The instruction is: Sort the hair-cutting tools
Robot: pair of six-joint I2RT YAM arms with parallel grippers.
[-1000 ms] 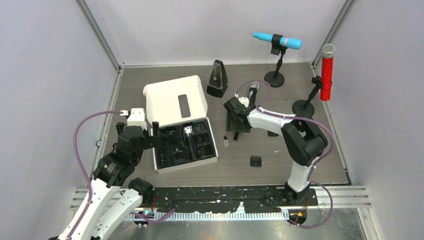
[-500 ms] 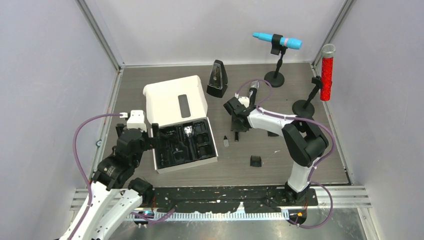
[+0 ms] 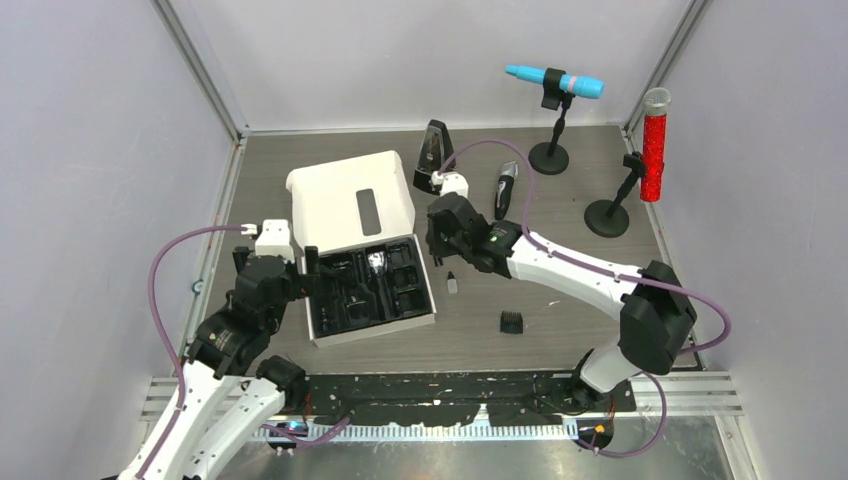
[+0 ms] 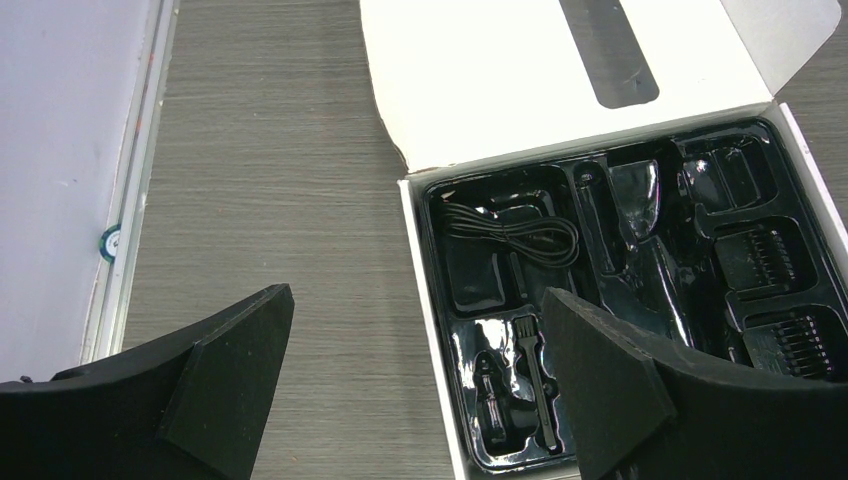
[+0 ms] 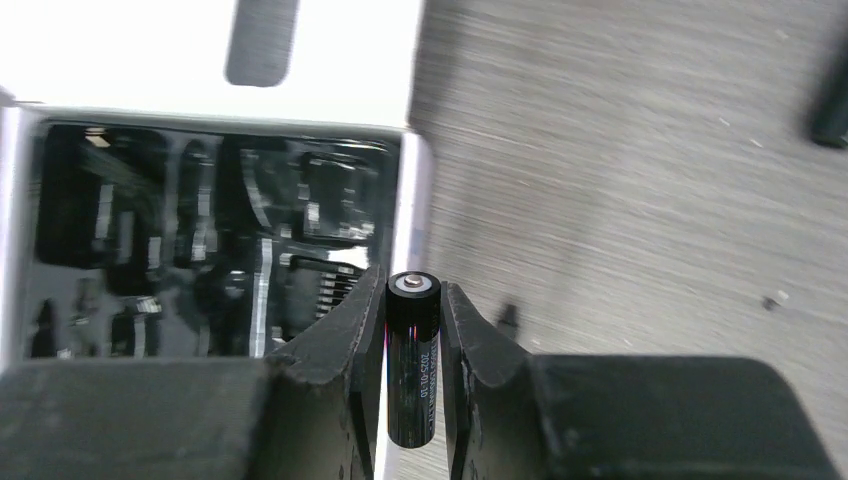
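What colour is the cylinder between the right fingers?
Black cylinder, silver end cap; right wrist view shows it best.

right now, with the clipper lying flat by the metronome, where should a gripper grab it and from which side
Take the clipper across the middle of its black body, coming straight down from above. It lies flat, long and slim, silver head at the far end, so the jaws should probably close across its narrow width. Bare table shows along both long sides.

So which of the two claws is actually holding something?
The right claw, pinching a short black cylinder beside the white box; the left claw gapes open, empty.
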